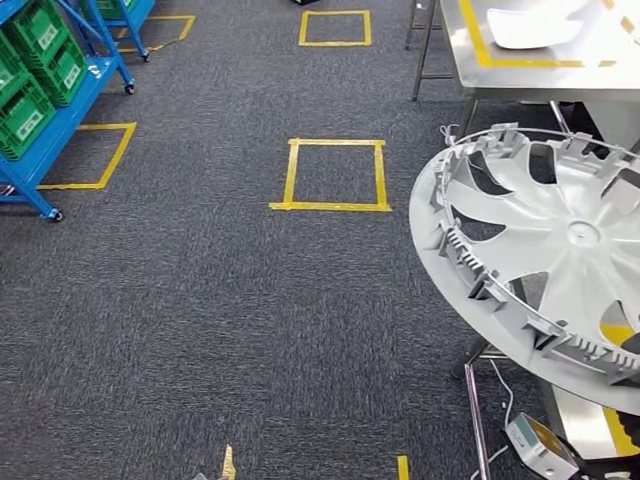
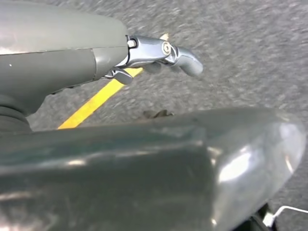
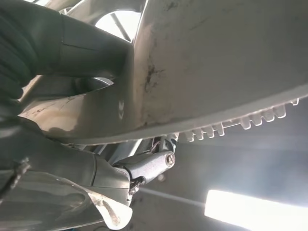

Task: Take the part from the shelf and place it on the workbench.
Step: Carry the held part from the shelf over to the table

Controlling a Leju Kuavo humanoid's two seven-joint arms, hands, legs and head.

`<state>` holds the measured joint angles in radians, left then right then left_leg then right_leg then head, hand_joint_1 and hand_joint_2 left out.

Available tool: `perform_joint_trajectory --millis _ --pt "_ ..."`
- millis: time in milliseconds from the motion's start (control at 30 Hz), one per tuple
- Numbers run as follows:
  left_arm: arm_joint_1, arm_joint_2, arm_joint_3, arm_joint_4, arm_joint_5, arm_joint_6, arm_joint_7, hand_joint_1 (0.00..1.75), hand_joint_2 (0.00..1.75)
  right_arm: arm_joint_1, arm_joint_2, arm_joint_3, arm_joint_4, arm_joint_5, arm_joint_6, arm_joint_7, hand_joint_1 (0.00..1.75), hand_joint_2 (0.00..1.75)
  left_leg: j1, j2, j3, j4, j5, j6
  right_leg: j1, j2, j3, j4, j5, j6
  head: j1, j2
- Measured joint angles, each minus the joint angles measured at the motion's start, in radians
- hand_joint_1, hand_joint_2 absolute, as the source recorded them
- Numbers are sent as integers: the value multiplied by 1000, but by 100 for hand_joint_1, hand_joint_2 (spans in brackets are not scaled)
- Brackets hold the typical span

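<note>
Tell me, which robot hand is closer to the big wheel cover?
Right. The right hand grips the wheel cover at its rim. The left hand hangs over the carpet, near a yellow tape line, holding nothing.

Colours on the shop floor
Pale grey wheel cover [image 1: 558,250]; dark speckled carpet [image 1: 189,300] with yellow tape squares [image 1: 332,175]; blue shelf [image 1: 53,110], green bins [image 1: 41,60].

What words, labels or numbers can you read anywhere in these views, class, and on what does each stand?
No text can be read.
White labels on the green bins of the blue shelf: too small to read.
Small pale mark on the wheel cover held by the right hand: too blurred to read.
</note>
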<state>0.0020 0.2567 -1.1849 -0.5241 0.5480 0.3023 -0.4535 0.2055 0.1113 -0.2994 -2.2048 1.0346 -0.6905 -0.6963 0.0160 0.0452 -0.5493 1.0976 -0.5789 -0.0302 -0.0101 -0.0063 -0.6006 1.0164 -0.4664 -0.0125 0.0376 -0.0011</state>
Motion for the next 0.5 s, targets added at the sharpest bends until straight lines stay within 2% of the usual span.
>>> perform_joint_trajectory --millis 33,67,100,133,167,200,233,267,300,333,400,433,500 --pt "3 0 0 0 0 0 0 0 0 -1 1 0 0 1 0 0 175 175 0 -23 -34 70 -32 1 2 12 0 0 0 -4 -1 0" --pt "6 -1 0 0 0 1 0 0 0 -1 2 0 0 1 0 0 175 175 -1 -34 -70 139 -57 3 4 25 0 0 0 -7 -2 0" --pt "9 -1 0 0 0 2 0 0 0 0 3 -1 0 2 0 0 175 175 -2 -39 -98 187 -66 5 7 39 1 0 0 -9 -3 0" --pt "11 -1 -1 0 0 2 0 0 0 1 4 -1 0 3 0 0 175 175 -3 -41 -111 201 -55 8 9 54 2 0 0 -10 -3 0" --pt "11 -1 -1 0 0 3 0 0 0 1 4 -1 0 3 0 0 175 175 -4 -44 -106 175 -25 13 11 69 4 0 0 -10 -3 0" --pt "11 -1 -1 0 0 3 0 0 0 1 4 -1 0 3 0 0 175 175 -7 -55 -85 116 18 20 12 84 6 0 0 -10 -3 0" --pt "11 1 -1 0 0 3 0 0 0 1 5 -1 0 3 0 0 175 175 -9 -79 -58 48 55 27 12 97 8 1 0 -9 -2 0" --pt "11 2 -1 0 0 3 0 0 0 1 6 -1 1 4 0 0 175 175 -10 -101 -33 -15 80 33 12 110 8 2 0 -8 -2 0" --pt "11 4 -1 0 0 3 1 0 0 1 6 -1 1 4 0 0 175 175 -11 -119 -16 -57 92 36 11 122 5 3 1 -4 -2 0" --pt "10 6 -1 0 0 3 1 0 0 2 6 -1 1 4 0 0 175 175 -12 -126 -9 -75 90 38 8 134 0 3 2 2 -2 0" --pt "7 7 -1 0 0 3 2 0 0 5 7 -2 1 4 0 0 175 175 -14 -105 -3 -88 92 41 3 151 -10 4 5 14 -2 0" --pt "6 6 -1 0 0 3 1 0 0 6 7 -2 1 4 0 0 175 175 -13 -93 1 -97 95 45 3 136 -17 11 1 18 -2 0" --pt "6 5 0 0 -1 3 1 0 0 4 7 -1 1 4 0 0 175 175 -11 -65 7 -112 103 52 5 75 -53 75 -37 25 2 0"
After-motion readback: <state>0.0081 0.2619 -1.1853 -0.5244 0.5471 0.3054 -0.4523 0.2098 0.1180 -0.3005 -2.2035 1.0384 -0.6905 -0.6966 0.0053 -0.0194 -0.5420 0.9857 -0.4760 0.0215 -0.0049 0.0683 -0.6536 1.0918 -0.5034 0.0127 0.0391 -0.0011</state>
